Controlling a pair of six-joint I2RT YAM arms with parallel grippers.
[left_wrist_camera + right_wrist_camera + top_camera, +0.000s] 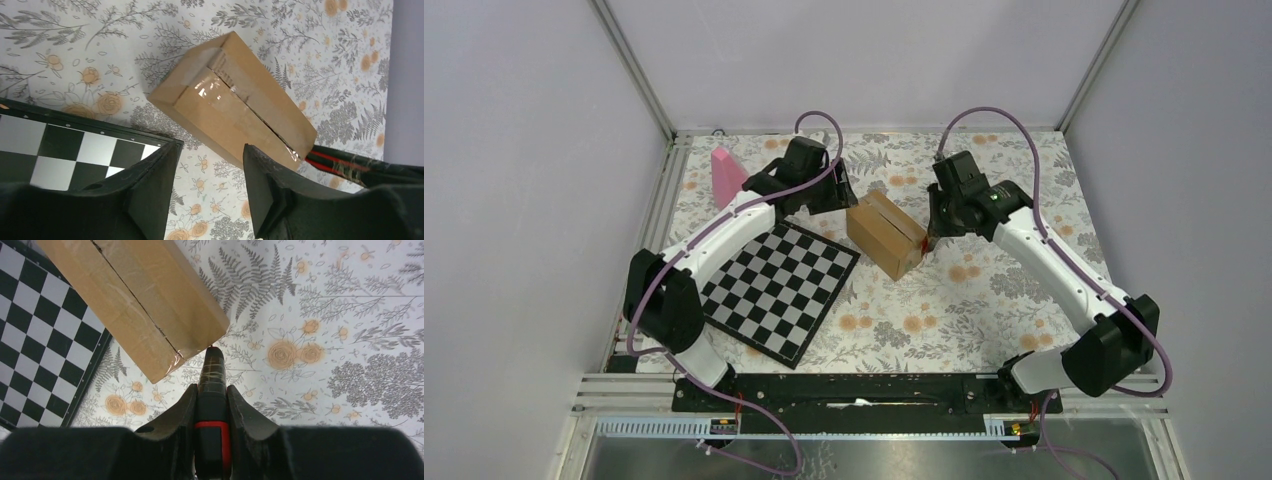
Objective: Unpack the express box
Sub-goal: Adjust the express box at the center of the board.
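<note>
Express box [235, 107]: ahead of spread left gripper [211, 146], apart; right gripper [211, 388] pinches black-red tool [212, 367], tip at box's end edge.

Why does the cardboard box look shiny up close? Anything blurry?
Left wrist view: tape on the express box throws white glare; the left gripper's fingers look soft-edged. Right wrist view: tape glints at the box corner beside the black tool. Top view: even light, faint shadows.

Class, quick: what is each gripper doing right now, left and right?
Left gripper: open, holding nothing.
Right gripper: closed on a black tool with a red band.
</note>
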